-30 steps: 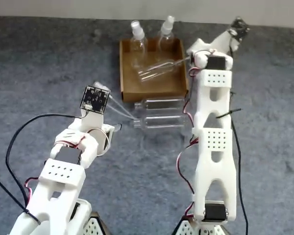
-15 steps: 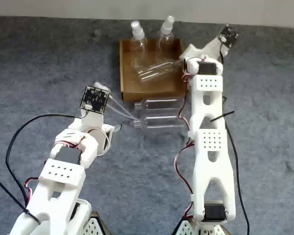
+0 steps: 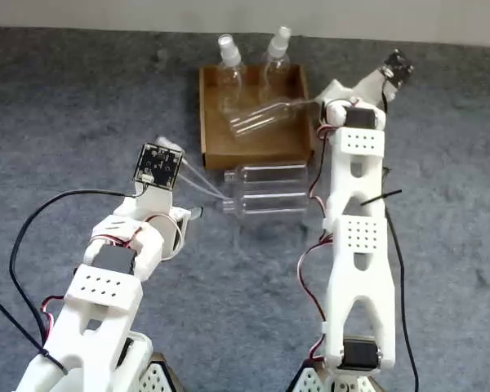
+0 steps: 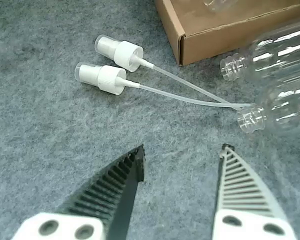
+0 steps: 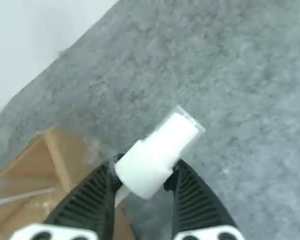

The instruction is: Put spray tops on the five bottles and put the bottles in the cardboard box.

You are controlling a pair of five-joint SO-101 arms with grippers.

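Left side first: left hand parked over the grey tabletop, off the near-left corner of the cardboard box. Fingers half open, gripping nothing.

Just left of that same box corner: first loose spray top and second loose spray top, lying side by side on their sides. Dip tubes run toward the uncapped bottles' necks, with the second's tube tip right at the mouth of the farther-out bottle.

Along the box's near wall, outside it: first uncapped bottle lying flat just beside the wall, second uncapped bottle lying parallel, touching the first on the side away from the box. Open necks of both facing left.

Inside the box, against its far wall: left capped bottle and right capped bottle, both upright with spray tops on.

Across the box's middle: tilted bottle, base toward the box's left, neck up at the right rim. Cannot tell if the base touches the box floor.

At the box's right rim: right hand pinching a white spray top not fitted on that tilted bottle, fingers pressed on both sides of it.
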